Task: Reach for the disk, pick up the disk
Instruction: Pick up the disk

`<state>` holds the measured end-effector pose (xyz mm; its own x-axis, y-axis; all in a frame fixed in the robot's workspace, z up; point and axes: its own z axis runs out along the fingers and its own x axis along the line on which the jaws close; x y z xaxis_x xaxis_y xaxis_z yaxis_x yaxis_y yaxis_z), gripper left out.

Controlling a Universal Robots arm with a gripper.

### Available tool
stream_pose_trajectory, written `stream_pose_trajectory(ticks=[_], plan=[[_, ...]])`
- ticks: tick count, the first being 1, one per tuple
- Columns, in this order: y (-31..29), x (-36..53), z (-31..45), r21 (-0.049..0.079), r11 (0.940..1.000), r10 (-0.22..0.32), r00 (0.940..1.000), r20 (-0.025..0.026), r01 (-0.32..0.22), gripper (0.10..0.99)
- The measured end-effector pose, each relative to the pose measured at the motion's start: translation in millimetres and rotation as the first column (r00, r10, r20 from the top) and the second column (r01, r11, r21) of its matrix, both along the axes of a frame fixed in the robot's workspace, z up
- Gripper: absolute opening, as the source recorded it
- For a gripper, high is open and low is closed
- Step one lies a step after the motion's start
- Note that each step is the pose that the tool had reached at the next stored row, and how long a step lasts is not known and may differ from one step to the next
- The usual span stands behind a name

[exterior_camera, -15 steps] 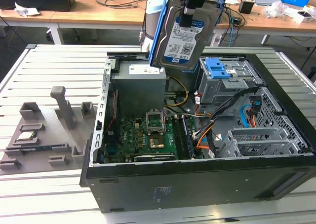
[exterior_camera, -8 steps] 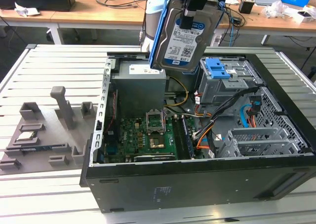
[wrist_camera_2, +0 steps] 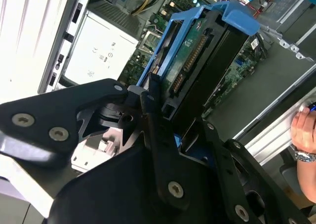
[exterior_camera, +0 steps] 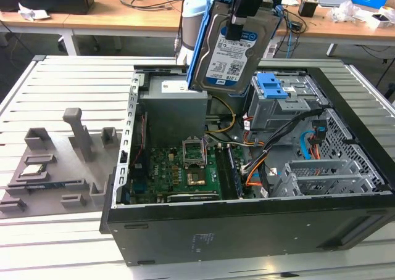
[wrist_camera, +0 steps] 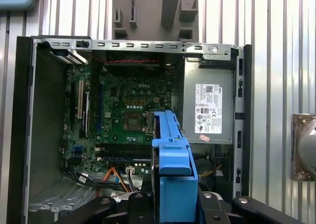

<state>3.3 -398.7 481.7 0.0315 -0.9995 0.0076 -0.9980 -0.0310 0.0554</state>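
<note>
Open air around the lifted disk (exterior_camera: 234, 45); power supply (exterior_camera: 173, 110) below.

Slatted metal table (exterior_camera: 74, 82) in front, cluttered wooden desks (exterior_camera: 123, 18) behind.

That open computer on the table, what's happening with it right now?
The robot arm's gripper is shut on the disk, a silver hard drive in blue side rails, and holds it lifted above the open computer case, over the grey power supply. The motherboard lies exposed below. In the second wrist view, a person's hand rests beside the case.
</note>
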Motion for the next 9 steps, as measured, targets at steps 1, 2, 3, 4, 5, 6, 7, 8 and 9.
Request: stream_pose_trajectory(ticks=[1,2,3,4,5,6,7,8,9], plan=[[-3.7,0.0,-0.2,0.0,1.0,0.0,1.0,0.0,0.0,0.365],[-6.0,0.0,-0.4,0.0,1.0,0.0,1.0,0.0,0.0,0.365],[-8.0,0.0,-0.4,0.0,1.0,0.0,1.0,0.0,0.0,0.365],[-11.3,0.0,-0.6,0.0,1.0,0.0,1.0,0.0,0.0,0.365],[-16.3,0.0,-0.8,0.0,1.0,0.0,1.0,0.0,0.0,0.365],[-19.6,0.0,-0.9,0.0,1.0,0.0,1.0,0.0,0.0,0.365],[-22.5,0.0,-1.0,0.0,1.0,0.0,1.0,0.0,0.0,0.365],[-25.4,0.0,-1.1,0.0,1.0,0.0,1.0,0.0,0.0,0.365],[-29.6,0.0,-1.3,0.0,1.0,0.0,1.0,0.0,0.0,0.365]])
